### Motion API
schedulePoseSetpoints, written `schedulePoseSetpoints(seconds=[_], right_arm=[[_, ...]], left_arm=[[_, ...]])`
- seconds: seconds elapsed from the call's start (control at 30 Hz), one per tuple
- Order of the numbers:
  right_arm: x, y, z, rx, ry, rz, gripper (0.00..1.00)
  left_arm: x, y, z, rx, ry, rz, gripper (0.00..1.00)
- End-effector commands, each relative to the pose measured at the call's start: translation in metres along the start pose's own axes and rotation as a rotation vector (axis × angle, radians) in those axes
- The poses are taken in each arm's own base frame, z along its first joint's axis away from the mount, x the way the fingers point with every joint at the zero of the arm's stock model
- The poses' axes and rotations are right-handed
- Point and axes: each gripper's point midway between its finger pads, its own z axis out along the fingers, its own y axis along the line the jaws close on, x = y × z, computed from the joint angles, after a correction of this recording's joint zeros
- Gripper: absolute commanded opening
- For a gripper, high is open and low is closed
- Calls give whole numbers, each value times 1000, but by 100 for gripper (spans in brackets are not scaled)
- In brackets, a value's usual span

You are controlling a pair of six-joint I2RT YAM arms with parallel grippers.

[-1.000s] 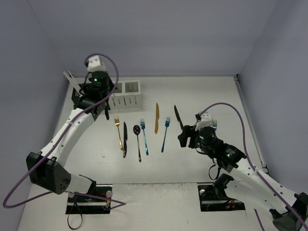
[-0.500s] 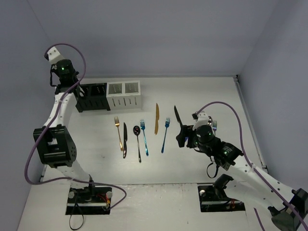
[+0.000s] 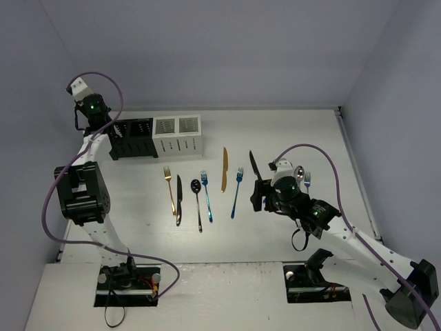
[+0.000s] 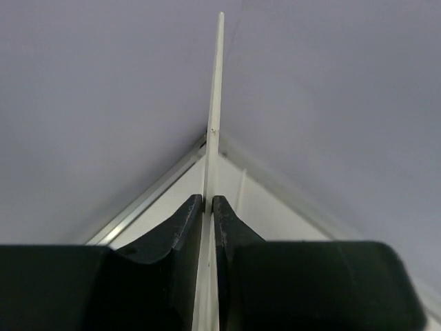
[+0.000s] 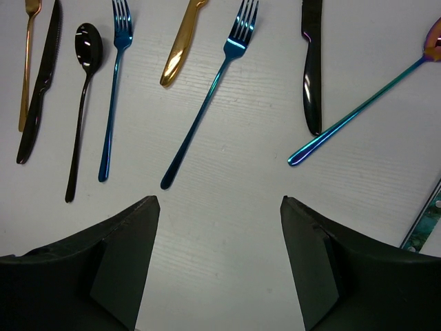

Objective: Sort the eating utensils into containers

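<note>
The left gripper (image 4: 208, 201) is holding its fingers (image 4: 182, 231) almost together, clamped on a thin pale translucent chopstick (image 4: 216, 103). I cannot tell if it is one stick or two pressed together. The chopstick is pointing away from the fingers toward the corner of the grey walls. In the top view the left arm (image 3: 93, 148) is reaching up at the far left, beside the black slotted caddy (image 3: 132, 138), which is touching the white slotted caddy (image 3: 178, 134).

The right gripper (image 5: 219, 201) is hovering over the white table (image 5: 227, 276) with its fingers (image 5: 131, 241) wide apart and nothing between them. Ahead of it are lying a gold fork (image 5: 27, 62), a black knife (image 5: 41, 86), a black spoon (image 5: 83, 103), a blue fork (image 5: 114, 89), a gold knife (image 5: 180, 45), a second blue fork (image 5: 207, 103), a second black knife (image 5: 311, 62) and an iridescent long-handled spoon (image 5: 365, 103).
</note>
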Motion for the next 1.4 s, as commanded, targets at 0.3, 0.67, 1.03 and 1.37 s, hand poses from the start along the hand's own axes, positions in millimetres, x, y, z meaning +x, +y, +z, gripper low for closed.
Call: schedulePoseSetpoints(seconds=[0.3, 0.67, 1.03, 1.37], right_arm=[[-39, 2, -3, 30, -111, 22, 68], [-32, -3, 19, 107, -50, 126, 68], [-33, -8, 17, 119, -63, 151, 68], [-28, -9, 8, 96, -77, 163, 68]], left_arm=[[-88, -43, -69, 197, -146, -94, 54], [6, -105, -242, 435, 400, 159, 66], [163, -82, -329, 407, 912, 338, 62], [246, -39, -318, 218, 1113, 425, 51]])
